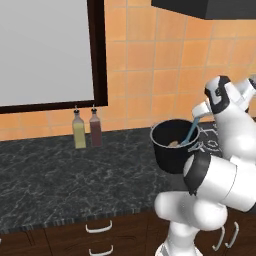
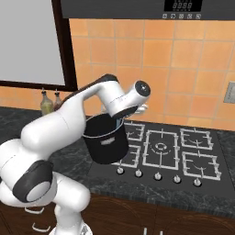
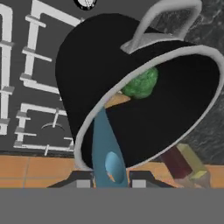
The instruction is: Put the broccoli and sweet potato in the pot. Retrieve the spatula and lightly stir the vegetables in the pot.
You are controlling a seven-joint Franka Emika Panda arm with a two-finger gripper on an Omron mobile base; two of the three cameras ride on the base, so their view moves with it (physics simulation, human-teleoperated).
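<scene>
Left base view, left to right: two bottles, yellow (image 1: 79, 131) and dark red (image 1: 95, 129), upright side by side on the dark counter (image 1: 60, 180) under the window; then the pot (image 1: 172, 145) standing further right, the spatula (image 1: 192, 131) slanting down into its mouth, an orange-brown bit of sweet potato (image 1: 173, 144) just visible inside beside the blade; above, the gripper (image 1: 202, 111) clamped on the spatula's upper end.

Right base view: same bottles (image 2: 49, 103) small at far left, partly behind the arm; pot (image 2: 106, 144) at the near left corner of the hob (image 2: 179, 156), contents hidden by wall and arm; a sliver of spatula (image 2: 120, 123) at the rim.

Hand view, looking down along the handle: fingertips (image 3: 83, 179) pinched against the spatula (image 3: 105, 148) from both sides; handle crossing the shiny rim (image 3: 144, 70) into the pot; inside, broccoli (image 3: 141, 84) and sweet potato (image 3: 117, 99) touching, near the spatula's far end; bottles (image 3: 183, 164) beyond the rim at lower right.
</scene>
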